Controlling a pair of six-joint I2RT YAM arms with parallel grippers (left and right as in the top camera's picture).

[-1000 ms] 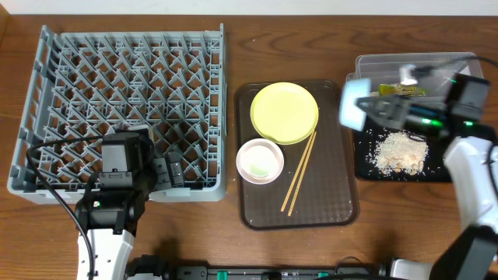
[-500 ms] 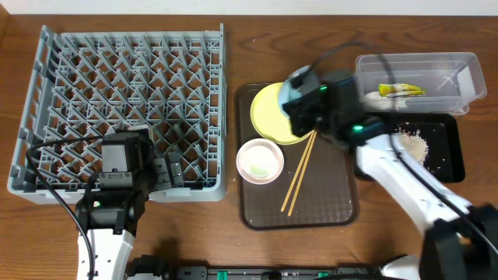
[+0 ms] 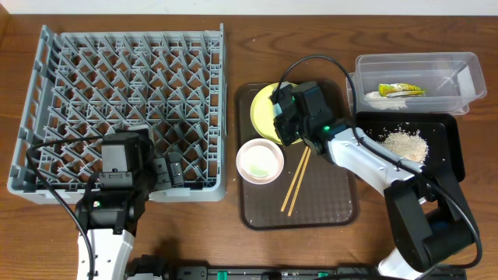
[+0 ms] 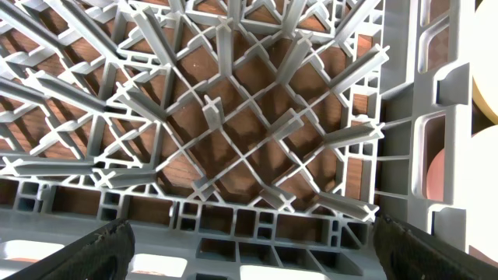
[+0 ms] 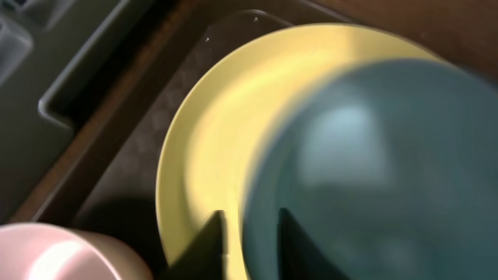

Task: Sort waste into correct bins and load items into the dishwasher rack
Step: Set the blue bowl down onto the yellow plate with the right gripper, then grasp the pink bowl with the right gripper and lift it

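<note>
My right gripper (image 3: 289,118) is shut on the rim of the light blue bowl (image 5: 366,163) and holds it over the pale yellow plate (image 3: 263,109), which also shows in the right wrist view (image 5: 210,132). The pinkish-white bowl (image 3: 260,161) and two wooden chopsticks (image 3: 298,180) lie beside the plate. The yellow wrapper (image 3: 401,90) and a white scrap (image 3: 373,96) lie in the clear tub (image 3: 467,74). Beige crumbs (image 3: 403,144) lie on the black tray (image 3: 450,159). My left gripper (image 4: 249,249) is open over the front edge of the grey rack (image 3: 124,93). The white cup is out of view.
The plate, pink bowl and chopsticks sit on a brown textured serving tray (image 3: 331,206) between the rack and the bins. My right arm's cable arcs above the tray. Bare wooden table (image 3: 233,249) lies along the front.
My right arm has swung left from the black tray to above the yellow plate, carrying the blue bowl. The crumbs stay on the black tray. The left arm has not moved.
</note>
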